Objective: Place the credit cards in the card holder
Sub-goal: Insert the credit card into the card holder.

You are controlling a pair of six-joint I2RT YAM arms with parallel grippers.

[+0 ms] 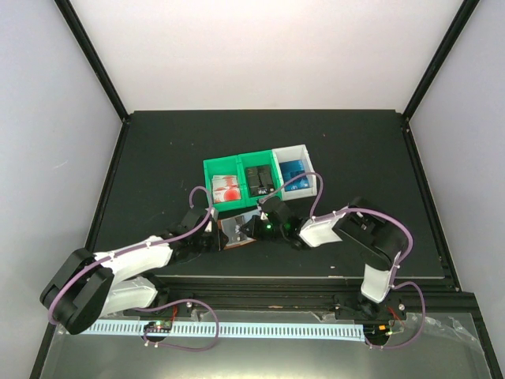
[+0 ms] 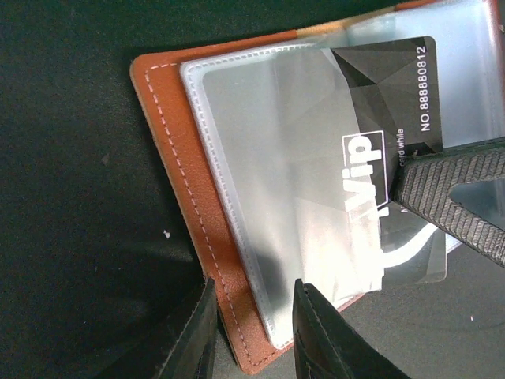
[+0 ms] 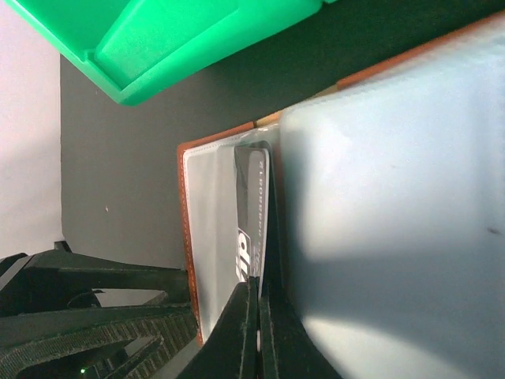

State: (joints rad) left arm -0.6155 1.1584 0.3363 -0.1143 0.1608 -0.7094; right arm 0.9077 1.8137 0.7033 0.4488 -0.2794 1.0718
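Nearest the arm bases, the left end effector (image 2: 254,288) is closed part-way onto the near corner of the small reddish-brown leather card holder (image 2: 197,205). One finger is against the stitched leather edge and the other finger (image 2: 319,332) is on the clear plastic sleeve.

The card holder lies open on the black counter (image 1: 158,174) between the two arms, its clear pockets facing up.

From the other side, the right end effector (image 3: 258,288) is pinched almost fully together on a black plastic VIP card (image 2: 387,103). One ribbed fingertip (image 2: 450,197) presses on the card's face. The printed end of the card sits under the frosted sleeve, and the numbered end is outside the pocket, so the card is only partly inside the card holder.

Just beyond the card holder stands a green plastic bin (image 1: 207,170) with two compartments. The left compartment holds red-and-white cards (image 1: 228,189) and the right one holds black cards (image 1: 258,178).

Touching the green bin's right side is a white plastic bin (image 1: 292,150) holding blue cards (image 1: 295,169).
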